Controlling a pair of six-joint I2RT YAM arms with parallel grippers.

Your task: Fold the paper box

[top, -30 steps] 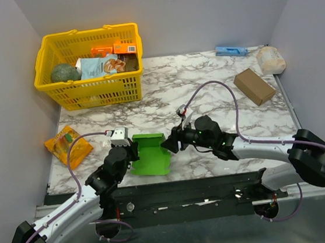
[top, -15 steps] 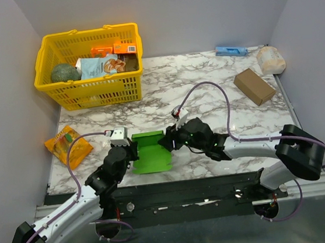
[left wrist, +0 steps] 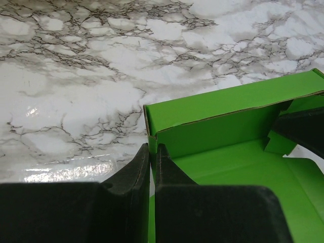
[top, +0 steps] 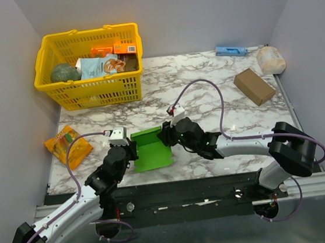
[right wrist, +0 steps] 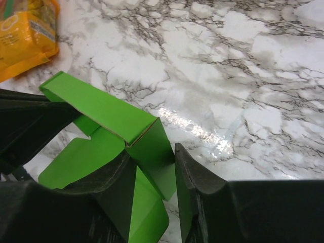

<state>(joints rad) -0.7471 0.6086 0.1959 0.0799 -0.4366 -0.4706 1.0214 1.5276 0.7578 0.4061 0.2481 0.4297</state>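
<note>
The bright green paper box (top: 152,150) lies partly folded on the marble table between the two arms. Its back wall stands up, and so does its right side flap (right wrist: 157,147). My left gripper (top: 132,151) is shut on the box's left wall; in the left wrist view (left wrist: 152,148) the thin card edge is pinched between the jaws. My right gripper (top: 165,136) straddles the right flap (right wrist: 153,151), one finger inside the box and one outside. Its jaws stand apart, wider than the card. The right gripper shows as a dark shape in front of the box's back wall in the left wrist view.
A yellow basket (top: 90,78) with groceries stands at the back left. An orange packet (top: 66,145) lies left of the left arm. At the back right lie a brown cardboard box (top: 254,86), a white bag (top: 270,59) and a blue item (top: 231,50).
My right gripper has moved left onto the box's right side and narrowed its jaws around the flap, which now stands up. The left gripper has kept its hold.
</note>
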